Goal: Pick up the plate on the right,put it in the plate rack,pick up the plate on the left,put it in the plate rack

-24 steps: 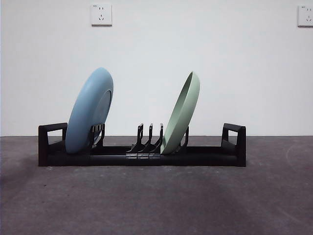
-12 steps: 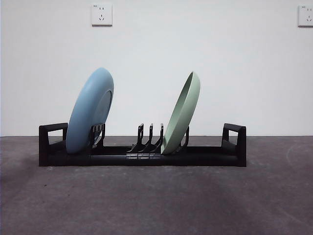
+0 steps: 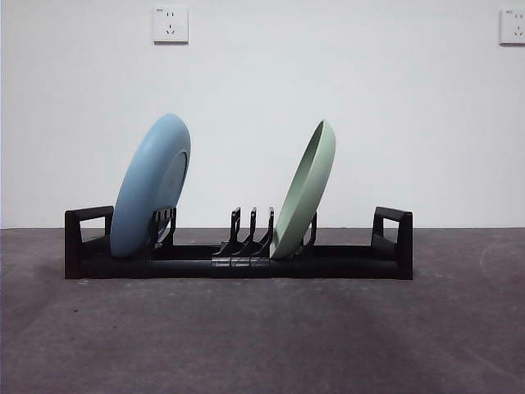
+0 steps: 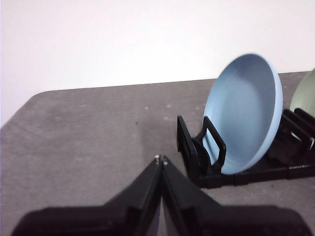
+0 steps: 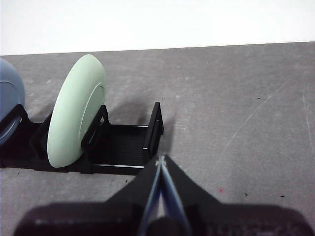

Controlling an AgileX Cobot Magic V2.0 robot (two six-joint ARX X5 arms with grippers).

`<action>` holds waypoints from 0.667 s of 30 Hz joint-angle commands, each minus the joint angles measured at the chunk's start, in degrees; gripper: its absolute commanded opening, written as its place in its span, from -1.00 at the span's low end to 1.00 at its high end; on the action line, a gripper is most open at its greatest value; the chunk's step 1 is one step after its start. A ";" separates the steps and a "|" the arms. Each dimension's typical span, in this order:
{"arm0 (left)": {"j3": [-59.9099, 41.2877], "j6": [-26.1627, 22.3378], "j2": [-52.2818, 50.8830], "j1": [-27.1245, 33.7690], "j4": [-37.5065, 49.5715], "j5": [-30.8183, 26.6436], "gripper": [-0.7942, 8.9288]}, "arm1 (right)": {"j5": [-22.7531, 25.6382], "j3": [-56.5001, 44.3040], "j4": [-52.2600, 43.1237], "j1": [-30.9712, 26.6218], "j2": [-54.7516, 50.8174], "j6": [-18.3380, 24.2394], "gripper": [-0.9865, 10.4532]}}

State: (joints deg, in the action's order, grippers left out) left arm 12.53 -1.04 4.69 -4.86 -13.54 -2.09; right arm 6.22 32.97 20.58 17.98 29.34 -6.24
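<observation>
Basically done: the plate rack [image 3: 238, 254] sits mid-desk [image 3: 262, 336] with both plates standing in it. Blue plate [image 3: 152, 187] leans in the slots at one end, just beside that end's handle; green plate [image 3: 305, 190] stands tilted near the middle, a few bare prongs between the two. Nothing is lying flat on the desk, so you can judge both placements complete and no pick left. Your left gripper [image 4: 161, 158] is clenched with nothing in it, hanging clear of the rack off the blue plate's end. Your right gripper [image 5: 160, 160] is likewise pinched closed and empty, just off the rack's other handle. Neither touches a plate.
</observation>
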 commanded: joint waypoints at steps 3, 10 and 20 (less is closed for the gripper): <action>-8.39 -0.24 -4.46 1.77 3.21 2.62 -0.84 | 0.17 -0.35 -0.37 0.02 -0.11 -0.59 -0.82; -11.52 -0.22 -4.59 2.01 2.64 3.61 -0.84 | 0.20 -0.35 -0.37 0.02 -0.11 -0.59 -0.82; -11.52 -0.26 -4.59 1.97 1.03 3.80 -0.84 | 0.17 -0.35 -0.35 0.04 -0.11 -0.59 -0.82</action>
State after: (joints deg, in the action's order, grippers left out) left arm 1.80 -1.04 0.27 -3.05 -12.67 1.32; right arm 6.22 32.97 20.56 17.98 29.34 -6.24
